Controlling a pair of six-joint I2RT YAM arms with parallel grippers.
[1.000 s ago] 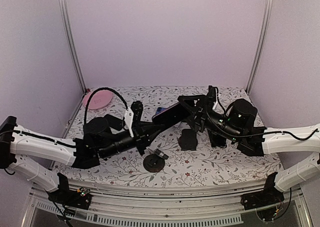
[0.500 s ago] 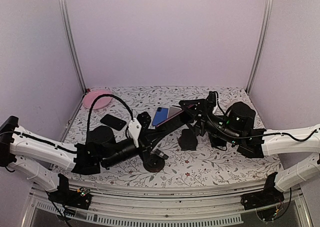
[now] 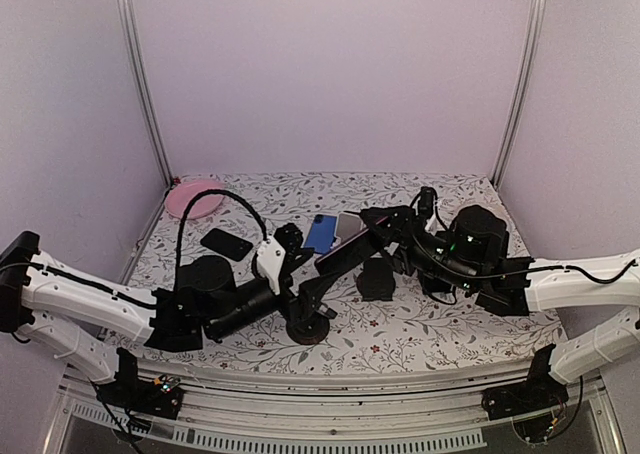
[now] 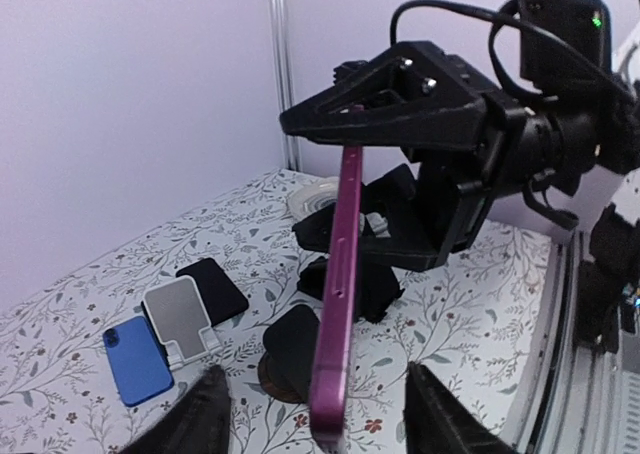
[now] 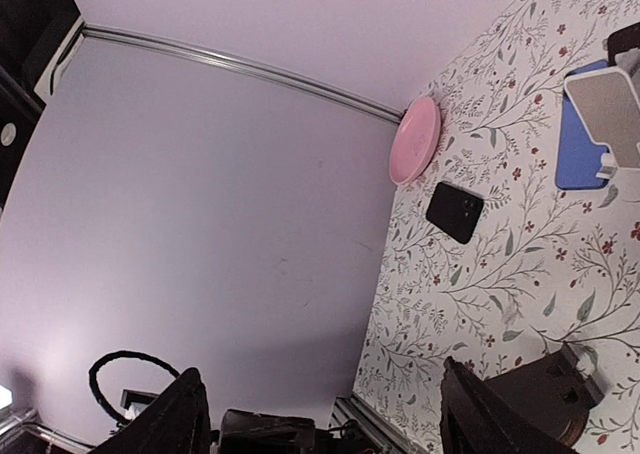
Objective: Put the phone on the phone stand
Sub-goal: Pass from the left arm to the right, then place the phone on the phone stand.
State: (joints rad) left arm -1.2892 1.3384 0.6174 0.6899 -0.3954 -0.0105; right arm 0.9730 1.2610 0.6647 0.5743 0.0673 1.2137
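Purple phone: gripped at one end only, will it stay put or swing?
Likely stiff: the purple phone shows no sag. It juts far from the right gripper, so it may pivot. Its glossy edge looks slippery; the left gripper is open around it.

My top camera sits high behind the arm bases and looks down over the whole table [image 3: 450,329]. The left wrist camera rides low, close behind the purple phone [image 4: 335,304], facing the right arm [image 4: 560,124]. The right wrist camera is rolled sideways, aimed toward the far-left corner — all three catch the blue phone [image 3: 320,232].
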